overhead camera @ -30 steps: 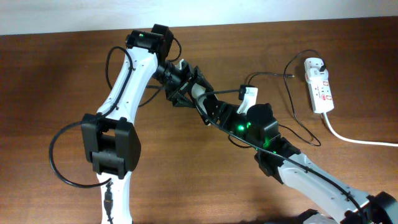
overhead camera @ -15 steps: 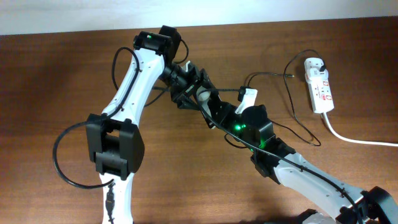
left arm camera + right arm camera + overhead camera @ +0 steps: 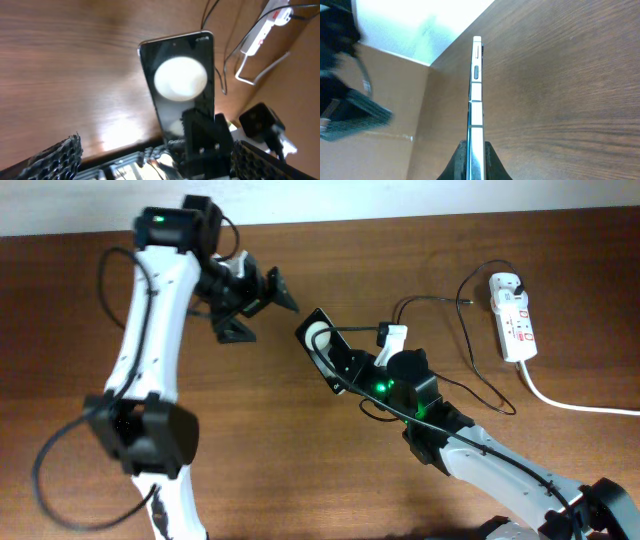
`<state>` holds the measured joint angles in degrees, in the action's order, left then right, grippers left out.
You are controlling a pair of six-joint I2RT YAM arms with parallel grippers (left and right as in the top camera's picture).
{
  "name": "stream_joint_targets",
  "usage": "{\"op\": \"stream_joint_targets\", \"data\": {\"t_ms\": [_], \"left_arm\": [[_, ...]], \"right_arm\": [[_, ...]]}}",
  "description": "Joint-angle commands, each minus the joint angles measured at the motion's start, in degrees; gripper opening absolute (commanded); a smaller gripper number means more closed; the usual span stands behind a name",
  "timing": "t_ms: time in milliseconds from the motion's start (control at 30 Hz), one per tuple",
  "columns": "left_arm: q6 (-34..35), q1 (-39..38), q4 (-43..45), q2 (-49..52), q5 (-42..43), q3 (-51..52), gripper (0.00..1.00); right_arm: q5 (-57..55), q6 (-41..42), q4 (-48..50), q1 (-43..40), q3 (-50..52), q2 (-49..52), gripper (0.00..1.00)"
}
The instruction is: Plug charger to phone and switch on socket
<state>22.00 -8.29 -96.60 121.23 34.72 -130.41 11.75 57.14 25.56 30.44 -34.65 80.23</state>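
Right gripper clamps phone mid-table; left gripper fingers spread, near but apart from it; socket far right, charger cable looping toward it.

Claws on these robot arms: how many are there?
2. The left claw hangs open at upper left of the overhead view; the right claw, near the middle, clamps the phone.

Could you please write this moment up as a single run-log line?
right gripper: shut on phone | left gripper: open, empty, apart from phone | charger: on table | socket: switch state unclear
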Motion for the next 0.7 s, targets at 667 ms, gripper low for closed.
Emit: {"op": "stream_joint_targets", "data": {"t_ms": [667], "left_arm": [[49.6, 2.4, 73.4, -51.6, 13.6, 88.5, 0.99]], "right_arm": [[25.3, 24.9, -0.2, -5.5, -0.5, -0.1, 0.04]]}}
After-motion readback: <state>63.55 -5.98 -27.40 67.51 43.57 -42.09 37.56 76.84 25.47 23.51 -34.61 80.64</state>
